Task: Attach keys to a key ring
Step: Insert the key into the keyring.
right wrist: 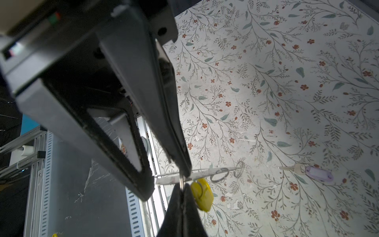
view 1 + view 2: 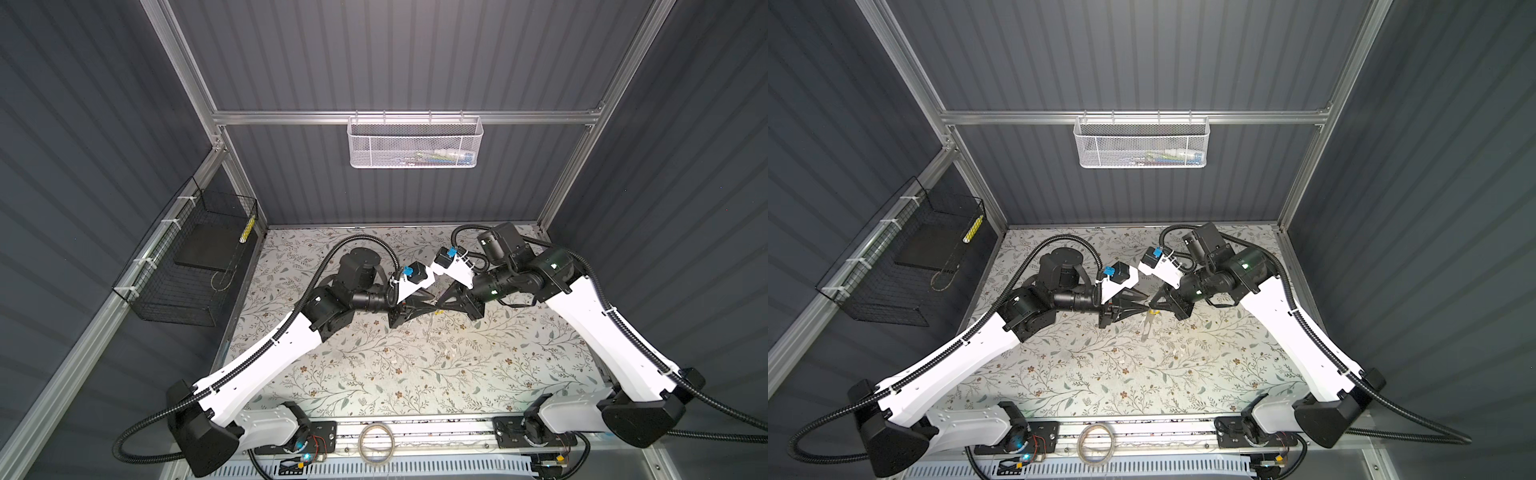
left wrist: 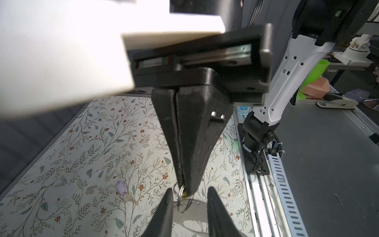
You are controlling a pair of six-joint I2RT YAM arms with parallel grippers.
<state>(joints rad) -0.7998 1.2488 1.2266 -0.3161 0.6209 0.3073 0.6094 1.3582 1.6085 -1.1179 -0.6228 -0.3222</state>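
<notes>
Currently your right gripper (image 3: 184, 189) is the thing to steer by. It hangs above the floral mat (image 1: 266, 82) with its fingers clenched tight on the small wire ring (image 3: 180, 192) of the yellow key (image 1: 202, 194). The yellow head dangles just beside that gripper's tip.

Your left gripper (image 1: 168, 182) faces the right gripper tip to tip, and the two almost touch in both top views. Its fingers (image 3: 164, 215) stand partly apart, one on either side of the right gripper's tip.

The key ring (image 3: 186, 214), a flat grey loop, sits between those fingers, close by the right gripper's tip. In the right wrist view you see it nearly edge-on, as a thin pale strip. You cannot tell whether the left fingers press on it or merely flank it.

Two more wire rings (image 1: 219, 174) show near the right gripper's tip, along that strip. Whether they are threaded on it is not clear.

The lilac key (image 1: 311, 172) lies flat on the mat, well apart from the right gripper, with nothing touching it.
</notes>
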